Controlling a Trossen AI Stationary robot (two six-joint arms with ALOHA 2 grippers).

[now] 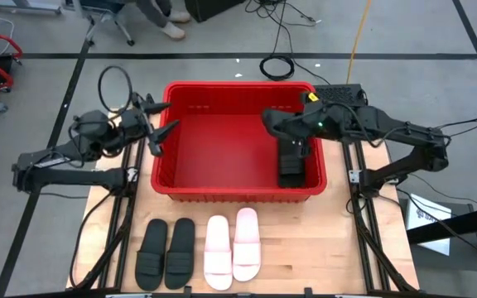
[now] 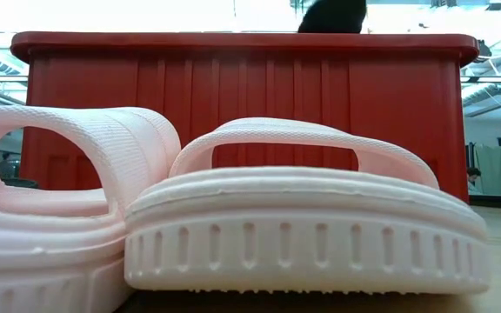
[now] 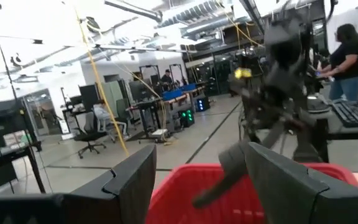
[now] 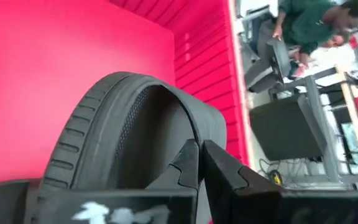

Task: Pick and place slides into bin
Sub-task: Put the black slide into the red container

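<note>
The red bin (image 1: 237,89) stands mid-table. My right gripper (image 1: 288,142) reaches in over its right side, shut on a black slide (image 1: 292,165) that hangs near the bin's right wall. In the right wrist view the slide (image 4: 114,118) takes up the lower left and middle of the picture against the red floor. My left gripper (image 1: 161,126) is open at the bin's left rim, with nothing between its fingers (image 3: 135,180). Two black slides (image 1: 166,252) and two pale pink slides (image 1: 233,248) lie soles down on the table in front of the bin. My right gripper pinches the black slide between its two fingers (image 4: 219,171) at a smooth dark band (image 4: 194,134), seemingly the strap's edge. The fingers slant down from the table's right side. The slide hangs below them; whether it touches the bin's floor I cannot tell.
The bin's tall red wall (image 2: 233,96) rises right behind the pale slides (image 2: 303,226) in the low view. Bare wood lies to the right of the slides (image 1: 305,248). People and desks show in the room beyond the table.
</note>
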